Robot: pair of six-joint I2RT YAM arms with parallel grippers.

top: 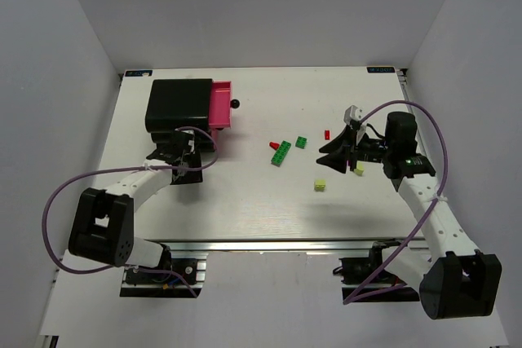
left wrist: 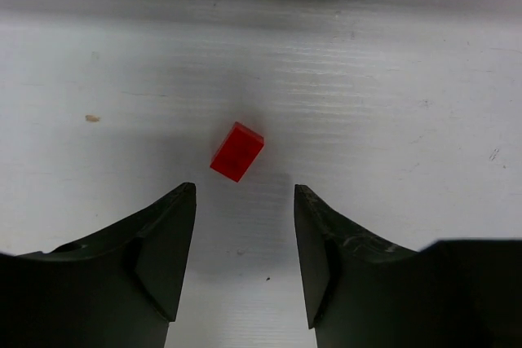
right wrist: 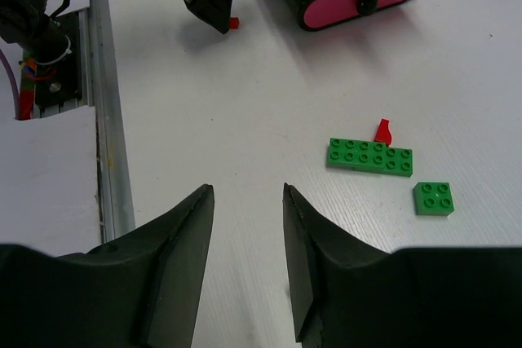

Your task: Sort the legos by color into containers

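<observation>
Black box-shaped cabinet [top: 178,103]: stands on the white tabletop [top: 245,209]. One pink shallow drawer [top: 220,104] with a round black knob [top: 235,104] stands open on its right side.

Left gripper [left wrist: 245,201]: just in front of the cabinet, jaws apart, holding nothing. A small red plastic brick [left wrist: 237,151] lies on the tabletop just beyond its fingertips, untouched.

Right gripper [right wrist: 247,197]: well to the right of the cabinet, jaws apart, empty.

Between that gripper and the cabinet lie a long green studded strip [right wrist: 371,155] and a small green square brick [right wrist: 433,198] just beside it. A red piece [right wrist: 382,129] lies on the strip's cabinet side; contact cannot be told.

Farther right of the cabinet, near the right gripper, lie a tiny red brick [top: 326,132], a pale yellow brick [top: 320,186] and a second pale yellow brick [top: 359,170]. Every brick seen lies outside the drawer.
</observation>
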